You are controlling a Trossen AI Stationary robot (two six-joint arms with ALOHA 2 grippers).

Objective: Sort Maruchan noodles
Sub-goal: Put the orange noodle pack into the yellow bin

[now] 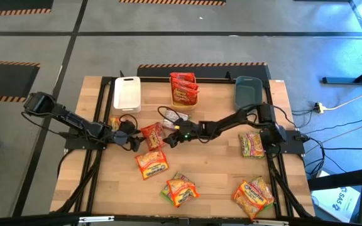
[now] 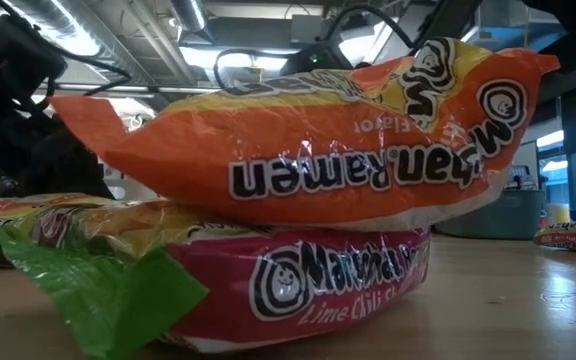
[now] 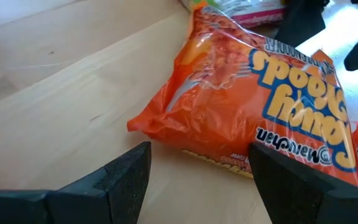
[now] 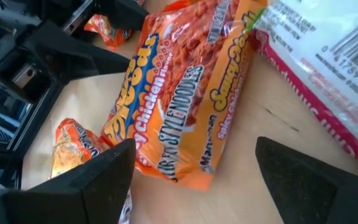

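An orange-red Maruchan packet (image 1: pixel 151 134) lies flat on the table between my two grippers. My left gripper (image 1: pixel 131 136) is open just to its left. In the left wrist view the packet (image 3: pixel 247 118) lies right ahead of the open left gripper (image 3: pixel 197 180). My right gripper (image 1: pixel 170 138) is open at the packet's right side. In the right wrist view the same packet (image 4: pixel 185 99) lies just beyond the open right gripper (image 4: pixel 194 180). More packets are scattered about: one (image 1: pixel 151 163) near the middle, and others at the near edge (image 1: pixel 180 188) and on the right (image 1: pixel 251 144).
A white bin (image 1: pixel 126 93), an orange bin (image 1: pixel 184 88) holding red packets and a grey-blue bin (image 1: pixel 249 90) stand along the far edge. A silvery-backed packet (image 1: pixel 175 115) lies before the orange bin. Two stacked packets (image 2: pixel 318 140) fill the low view. Bare wood shows at the near left.
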